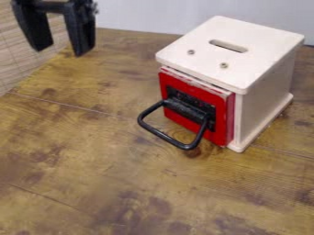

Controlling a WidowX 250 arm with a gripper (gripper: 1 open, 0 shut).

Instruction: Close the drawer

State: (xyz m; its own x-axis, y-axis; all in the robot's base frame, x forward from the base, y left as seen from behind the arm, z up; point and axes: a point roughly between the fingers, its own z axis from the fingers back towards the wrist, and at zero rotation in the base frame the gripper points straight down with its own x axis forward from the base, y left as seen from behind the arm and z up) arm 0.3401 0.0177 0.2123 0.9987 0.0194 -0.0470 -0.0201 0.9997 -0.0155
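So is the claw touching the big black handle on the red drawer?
Apart. The camera view shows the claw up in the far left corner, while the handle of the drawer sits mid-table, with a wide stretch of bare wooden table between them.
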